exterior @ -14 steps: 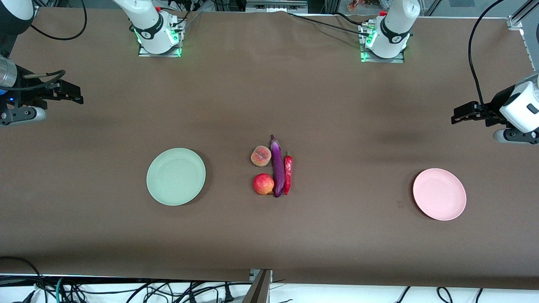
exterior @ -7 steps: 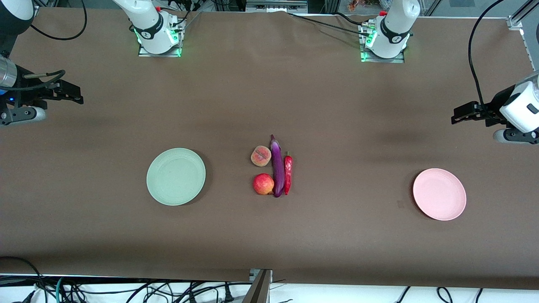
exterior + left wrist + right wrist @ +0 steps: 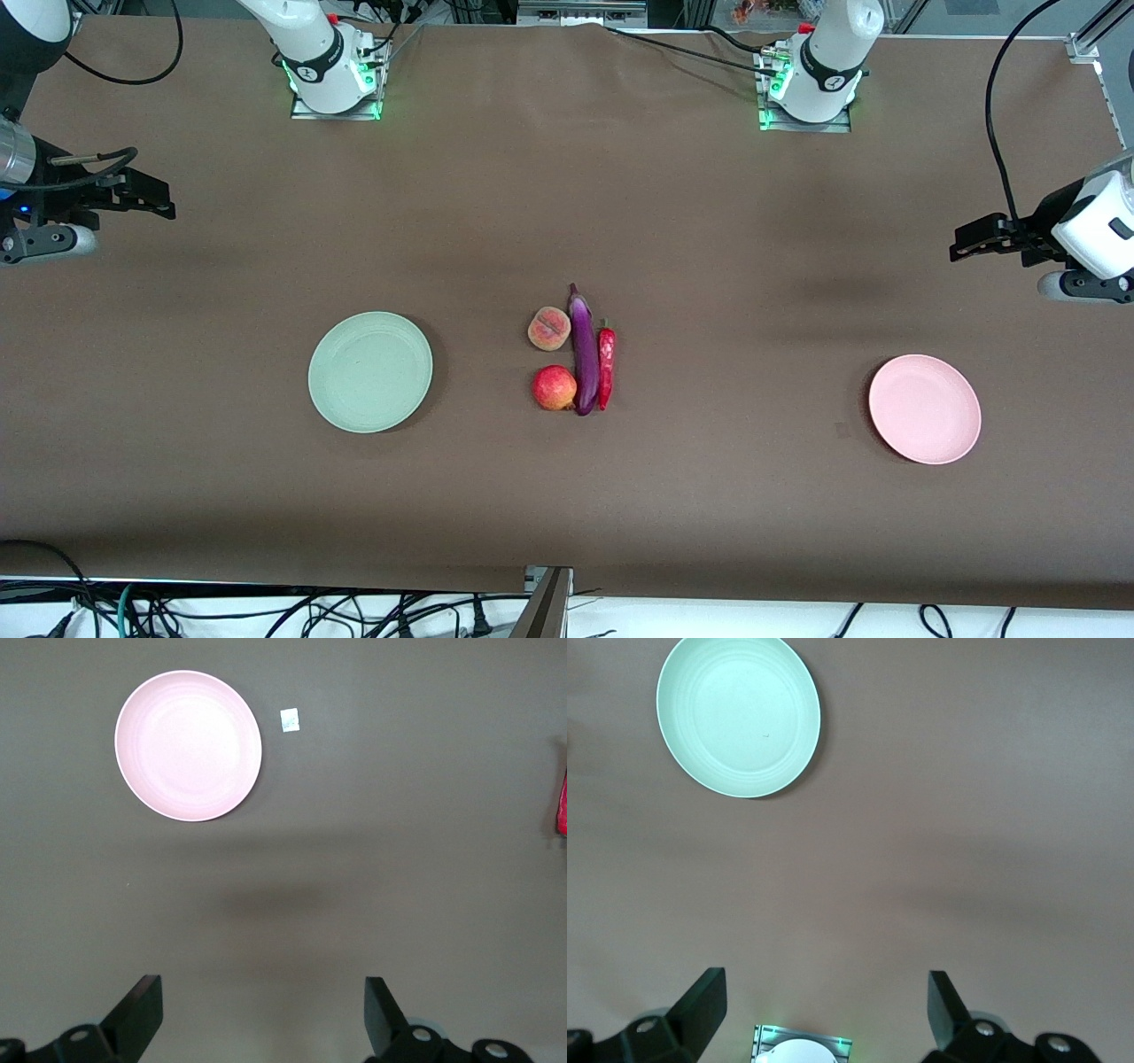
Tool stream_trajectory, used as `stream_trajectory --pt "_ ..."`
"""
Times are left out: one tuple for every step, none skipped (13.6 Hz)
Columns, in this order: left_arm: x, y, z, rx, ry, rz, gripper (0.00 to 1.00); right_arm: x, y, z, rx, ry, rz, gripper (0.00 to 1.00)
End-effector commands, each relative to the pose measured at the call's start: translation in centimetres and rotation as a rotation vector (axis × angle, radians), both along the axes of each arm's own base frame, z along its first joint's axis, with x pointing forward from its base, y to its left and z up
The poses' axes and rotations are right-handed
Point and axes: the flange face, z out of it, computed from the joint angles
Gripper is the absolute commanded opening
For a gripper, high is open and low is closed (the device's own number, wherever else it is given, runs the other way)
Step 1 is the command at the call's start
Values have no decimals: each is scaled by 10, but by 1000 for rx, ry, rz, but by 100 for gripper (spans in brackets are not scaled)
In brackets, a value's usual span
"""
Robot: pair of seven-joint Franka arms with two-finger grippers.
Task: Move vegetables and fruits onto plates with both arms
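Observation:
In the middle of the brown table, a purple eggplant (image 3: 583, 354) lies between a red chili (image 3: 606, 365) and two fruits. The fruits are a peach (image 3: 549, 329) and, nearer the front camera, a red round fruit (image 3: 555, 388). The pale green plate (image 3: 370, 372) (image 3: 738, 715) sits toward the right arm's end and holds nothing. The pale pink plate (image 3: 924, 409) (image 3: 188, 746), toward the left arm's end, is bare too. My left gripper (image 3: 959, 243) (image 3: 263, 1005) hangs open over bare table at its end. My right gripper (image 3: 164, 200) (image 3: 827, 1001) hangs open likewise.
Both arm bases (image 3: 335, 80) (image 3: 811, 89) stand along the table's edge farthest from the front camera. A small label (image 3: 842, 431) (image 3: 289, 720) lies on the cloth beside the pink plate. Cables (image 3: 266, 611) hang past the table's nearest edge. The chili's tip (image 3: 562, 806) shows in the left wrist view.

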Motion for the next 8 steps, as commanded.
stream_trajectory --pt "-5 0 7 10 -15 -14 100 3 -3 5 4 -7 13 100" --pt "-5 0 7 12 -15 -16 100 3 -3 5 4 -7 13 100" --pt "-5 2 7 14 -15 -12 100 3 -3 5 4 -7 13 100" --pt "-5 3 7 15 -15 -10 100 3 -3 5 4 -7 13 100" --pt "-6 1 9 15 -19 -13 100 3 -3 5 4 -7 13 100" --pt "-7 0 11 13 -22 -15 100 3 -3 5 4 -7 13 100" --pt "-7 0 11 10 -22 -14 100 3 -3 5 4 -7 12 100" --pt "-7 0 12 7 -24 -14 100 3 -3 5 4 -7 12 100"
